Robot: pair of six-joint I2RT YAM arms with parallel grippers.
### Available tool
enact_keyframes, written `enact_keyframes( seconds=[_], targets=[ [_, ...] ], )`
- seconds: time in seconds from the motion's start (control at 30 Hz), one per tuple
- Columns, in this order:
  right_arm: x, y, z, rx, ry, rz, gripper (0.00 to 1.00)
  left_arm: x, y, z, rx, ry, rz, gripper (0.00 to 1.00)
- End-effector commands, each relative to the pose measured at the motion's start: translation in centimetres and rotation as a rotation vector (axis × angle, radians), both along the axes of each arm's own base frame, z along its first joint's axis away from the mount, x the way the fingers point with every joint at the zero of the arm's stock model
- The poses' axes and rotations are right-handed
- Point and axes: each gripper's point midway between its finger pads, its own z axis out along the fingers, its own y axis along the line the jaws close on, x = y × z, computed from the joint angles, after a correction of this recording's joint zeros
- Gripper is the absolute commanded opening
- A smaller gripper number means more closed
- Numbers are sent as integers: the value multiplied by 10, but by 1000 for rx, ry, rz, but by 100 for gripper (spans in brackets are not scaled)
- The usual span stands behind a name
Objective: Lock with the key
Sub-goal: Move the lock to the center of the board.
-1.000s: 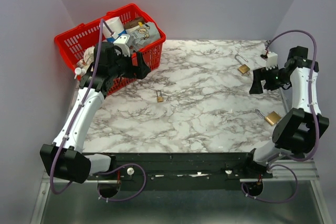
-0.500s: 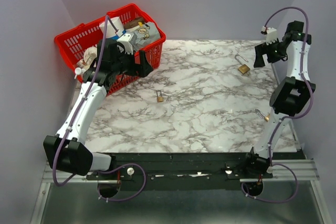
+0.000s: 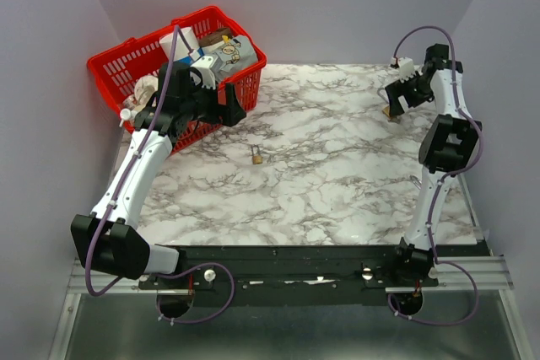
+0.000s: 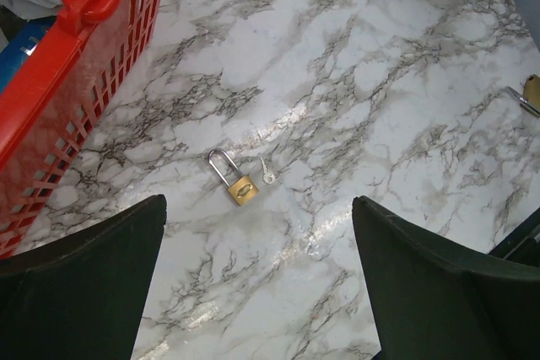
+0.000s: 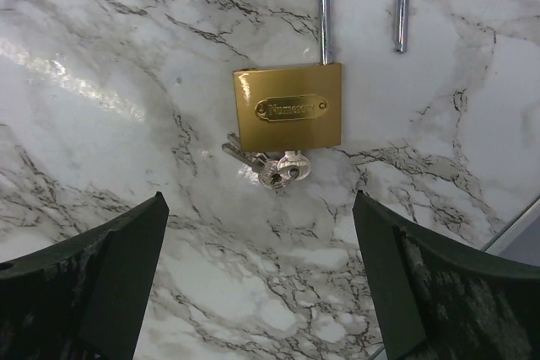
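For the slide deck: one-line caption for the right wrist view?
Open right gripper hovers over a brass padlock, shackle open, keys at its base, on marble tabletop.

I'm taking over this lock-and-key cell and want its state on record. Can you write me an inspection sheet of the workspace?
Surface: marble table top, no spills seen.
Job's things: large brass padlock at far right, shackle open, keys at its base; small padlock mid-table, small key beside it.
Clutter: red basket of mixed items, far left corner.
Grippers: left gripper by the basket, fingers open, empty; right gripper over the large brass padlock, fingers open, empty.
Cables: purple cable looped along each arm, none lying on the marble.
Surroundings: plain grey walls; a third brass padlock also lies near the table's right edge, nearer the front.
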Motion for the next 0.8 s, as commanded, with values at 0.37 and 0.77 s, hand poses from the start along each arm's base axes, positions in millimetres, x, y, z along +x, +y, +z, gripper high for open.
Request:
enact_keyframes(
  seconds=[0.37,0.77],
  targets=[
    [58,-43,-5,-204,-194,-229,88,2,7,6,42,-30,20,99],
    [83,-60,-10,-443,-288,-220,61,4,10,3,58,-27,36,99]
  ],
)
